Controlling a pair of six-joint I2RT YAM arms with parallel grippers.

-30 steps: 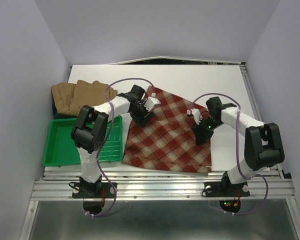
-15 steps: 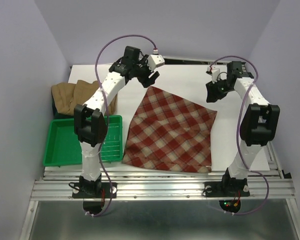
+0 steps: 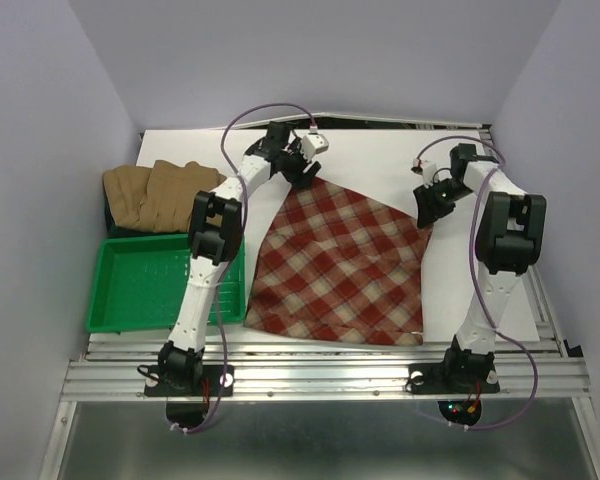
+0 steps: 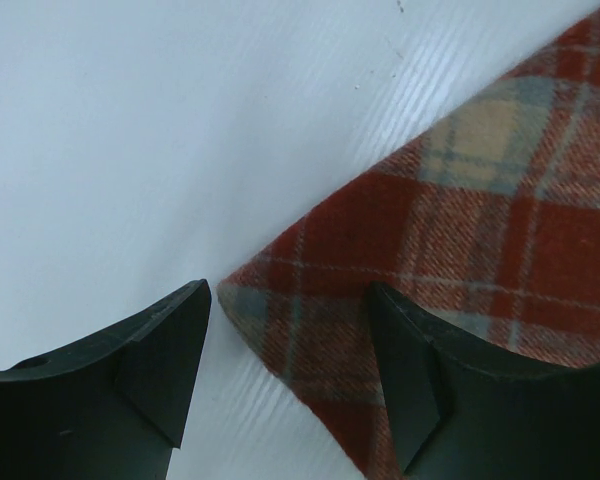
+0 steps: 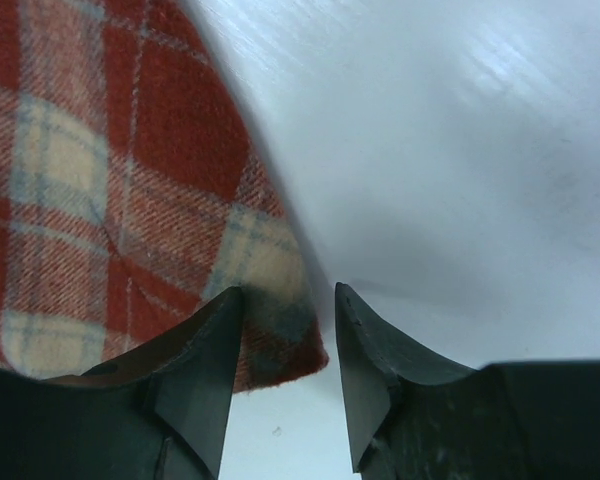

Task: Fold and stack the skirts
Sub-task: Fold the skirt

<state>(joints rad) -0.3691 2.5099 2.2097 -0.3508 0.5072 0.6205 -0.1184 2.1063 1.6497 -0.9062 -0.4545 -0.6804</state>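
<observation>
While straddling far corners of the plaid skirt (image 3: 340, 260) with left hand (image 4: 290, 300) and right hand (image 5: 290, 293) spread — pinching nothing. Placed for the fold.

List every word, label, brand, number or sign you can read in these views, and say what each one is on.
None can be read.
Plaid skirt: woven checks only, no tag or print showing, even close up in the wrist views.
Tan skirts: plain cloth, no label visible.
Green tray: ribbed plastic, no marking visible.
Table: bare white, no writing.
Any marking on the arms is too small to make out.
</observation>
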